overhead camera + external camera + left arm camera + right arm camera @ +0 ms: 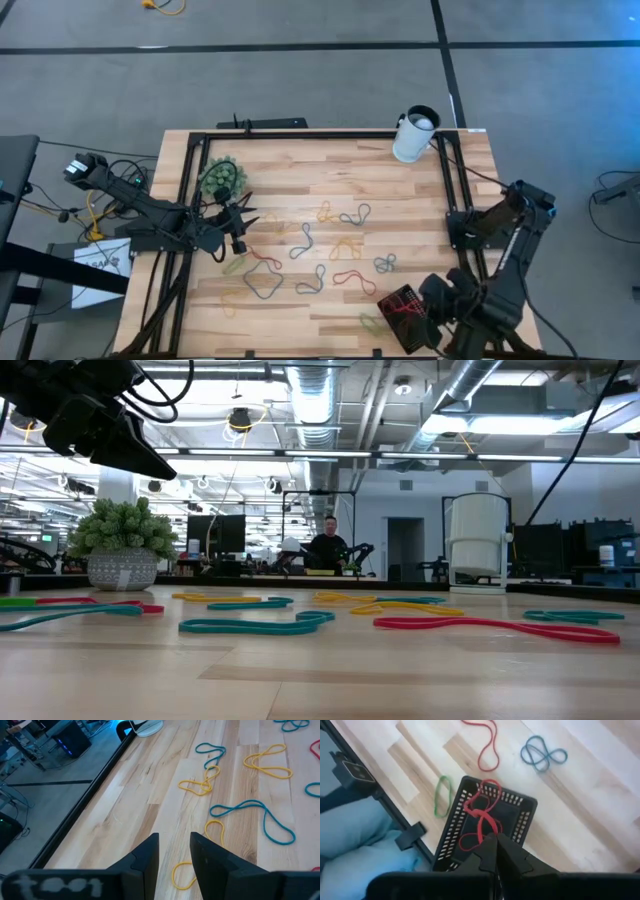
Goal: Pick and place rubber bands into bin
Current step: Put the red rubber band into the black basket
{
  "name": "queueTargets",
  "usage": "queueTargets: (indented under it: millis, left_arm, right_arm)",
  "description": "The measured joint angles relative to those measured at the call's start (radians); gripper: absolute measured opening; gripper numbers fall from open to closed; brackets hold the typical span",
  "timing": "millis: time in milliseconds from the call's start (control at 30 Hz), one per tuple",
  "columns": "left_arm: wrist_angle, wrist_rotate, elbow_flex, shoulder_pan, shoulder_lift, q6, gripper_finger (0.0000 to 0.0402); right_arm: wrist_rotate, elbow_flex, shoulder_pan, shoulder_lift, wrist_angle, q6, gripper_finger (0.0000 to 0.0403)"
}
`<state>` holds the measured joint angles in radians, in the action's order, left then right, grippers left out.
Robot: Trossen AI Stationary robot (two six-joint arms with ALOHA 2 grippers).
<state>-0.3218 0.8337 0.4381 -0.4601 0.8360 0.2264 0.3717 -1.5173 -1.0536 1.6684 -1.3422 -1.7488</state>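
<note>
Left gripper (243, 222) over the table's left side near the small potted plant (220, 178), fingers (146, 857) apart, nothing between them. Right gripper (428, 293) pressed together above the bin (404, 308) at the near right corner, a red band hanging from its fingers. Other rubber bands (301, 240) scattered across the wooden table (330, 170); white cup (412, 136) at far right.

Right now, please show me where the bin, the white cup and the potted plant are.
bin (520, 822): right wrist view, on its perforated side wall.
white cup (409, 143): high view, on its white side.
potted plant (122, 569): low view, on its patterned pot.
</note>
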Motion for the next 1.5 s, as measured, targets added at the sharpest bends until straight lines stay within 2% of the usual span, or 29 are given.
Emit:
queueTargets:
  millis: [233, 567, 933, 1100, 1400, 1500]
  left_arm:
    - [0.000, 0.006, 0.000, 0.000, 0.000, -0.016, 0.0101]
    - [-0.001, 0.013, 0.000, 0.000, 0.000, -0.016, 0.0101]
    - [-0.001, 0.017, 0.000, 0.000, 0.000, -0.039, 0.0101]
    - [-0.001, 0.017, 0.000, 0.000, 0.000, -0.039, 0.0101]
    - [0.000, 0.017, 0.000, 0.000, 0.000, -0.038, 0.0101]
    - [0.000, 0.016, 0.000, 0.000, 0.000, -0.038, 0.0101]
  right_arm:
    - [0.006, 0.001, -0.022, 0.022, 0.003, -0.056, 0.0000]
    - [0.075, 0.044, 0.002, 0.022, 0.033, -0.056, 0.0000]
    - [0.072, 0.286, 0.014, 0.023, 0.360, -0.058, 0.0000]
    - [0.054, 0.384, 0.056, 0.023, 0.405, -0.056, 0.0000]
    - [-0.059, 0.501, 0.142, 0.022, 0.620, 0.109, 0.0000]
    - [-0.065, 0.507, 0.166, 0.022, 0.620, 0.124, 0.0000]
